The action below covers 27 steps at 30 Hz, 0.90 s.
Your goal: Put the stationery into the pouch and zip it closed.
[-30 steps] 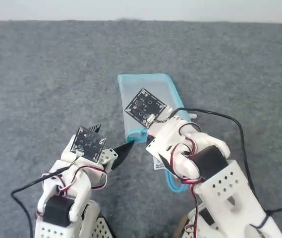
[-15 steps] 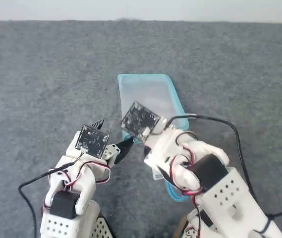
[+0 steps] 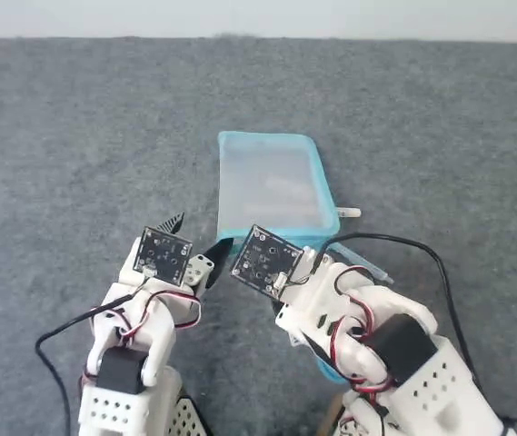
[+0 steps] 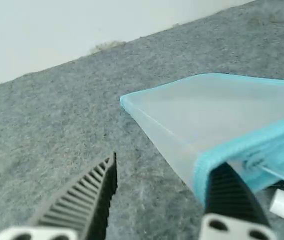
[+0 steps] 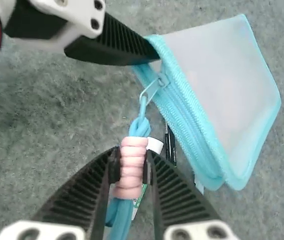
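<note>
**Zipping stage.** The translucent, blue-trimmed pouch lies at the centre of the high view on the grey desk. The right gripper is pinched onto the pink beaded pull cord, which runs to the zipper slider at the pouch's corner. The left gripper is spread wide and holds nothing; one finger sits touching or just beside that corner, at the upper left of the right wrist view. The step in hand appears to be drawing the zip. The pull is best kept in line with the zipper track and low to the desk. Meanwhile the left finger should brace the corner, lest the pouch slide or buckle.
</note>
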Available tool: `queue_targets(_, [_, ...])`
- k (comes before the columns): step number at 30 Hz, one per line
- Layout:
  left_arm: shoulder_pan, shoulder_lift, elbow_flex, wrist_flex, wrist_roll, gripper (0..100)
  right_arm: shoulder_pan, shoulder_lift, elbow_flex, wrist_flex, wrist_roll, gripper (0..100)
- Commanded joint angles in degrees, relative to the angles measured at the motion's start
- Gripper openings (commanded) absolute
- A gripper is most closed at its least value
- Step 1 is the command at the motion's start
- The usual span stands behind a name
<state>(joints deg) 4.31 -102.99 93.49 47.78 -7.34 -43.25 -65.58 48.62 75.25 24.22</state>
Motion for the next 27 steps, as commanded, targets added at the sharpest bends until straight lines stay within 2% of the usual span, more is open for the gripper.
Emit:
queue_targets(1, [2.8,-0.8,-0.4,-1.5,0.7,26,-0.9,-2.2,-0.8,0.7,1.0,0.6])
queue_targets(4, [4.8,-0.8,-0.4,-1.3,0.8,22,-0.9,-1.6,-0.8,0.7,1.0,0.6])
queue_targets(8, [4.7,-0.7,-2.6,1.4,3.6,7,-0.7,-1.5,-0.8,0.7,0.5,0.6])
queue_targets(11, [4.7,-0.7,-8.2,8.0,3.6,8,-0.6,-1.5,-0.7,0.7,0.5,0.6])
queue_targets(14, [3.0,2.1,-10.0,8.6,1.3,9,-0.5,-1.5,-0.7,0.6,0.4,0.6])
queue_targets(17, [3.0,10.5,-14.7,8.4,1.0,9,-0.5,-1.5,-0.4,0.4,0.4,0.6])
queue_targets(21, [4.0,26.9,-23.9,6.9,0.9,3,0.7,-1.5,-0.4,0.4,0.4,0.6])
queue_targets(27, [6.8,46.7,-27.0,-3.7,2.9,1,7.5,-1.5,-0.4,0.1,0.9,0.6])
